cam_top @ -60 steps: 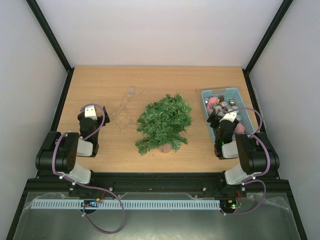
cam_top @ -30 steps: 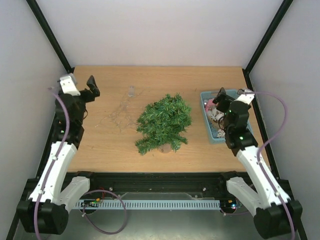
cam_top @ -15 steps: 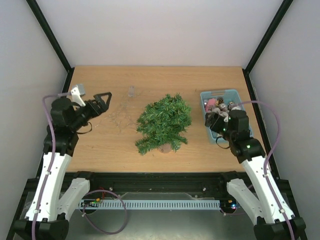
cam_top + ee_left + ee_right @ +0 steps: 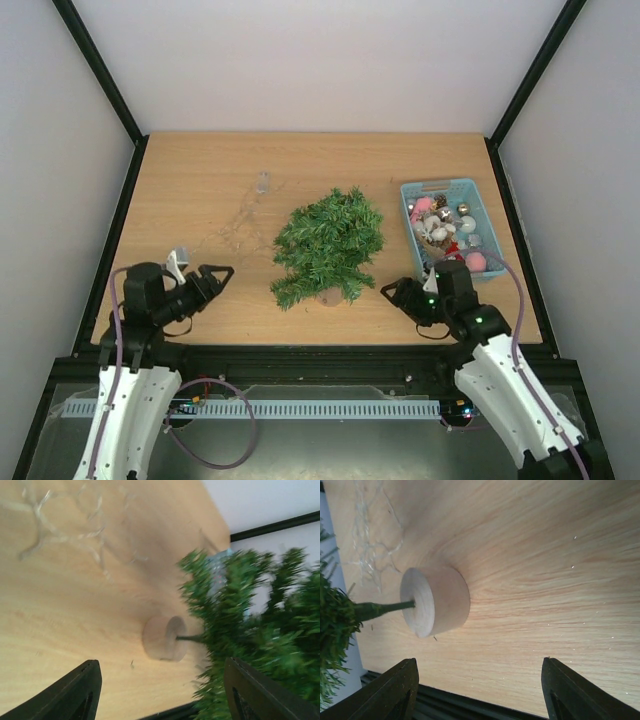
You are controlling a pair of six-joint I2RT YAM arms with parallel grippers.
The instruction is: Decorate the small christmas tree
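My jaws stand partly apart and empty on both sides. The left gripper (image 4: pixel 215 275) and right gripper (image 4: pixel 392 292) flank the small christmas tree (image 4: pixel 328 240), which stands near mid-table (image 4: pixel 200 170). If I close in unevenly, I could knock its wooden base (image 4: pixel 435 601) and topple it.

The tree (image 4: pixel 328 247) sat mid-table, its round base (image 4: pixel 328 297) showing at the near edge of the foliage. A blue basket (image 4: pixel 408 205) of ornaments (image 4: pixel 447 228) stood to its right, apart from it. A tangled clear strand (image 4: pixel 238 225) lay on the table (image 4: pixel 180 170) left of the tree. The left gripper (image 4: pixel 220 279) hung low over the near-left wood, pointing toward the tree with its fingers spread and nothing between them. The right gripper (image 4: pixel 389 294) was low too, just right of the base and near the basket's near corner; its jaw gap was hard to judge from above.
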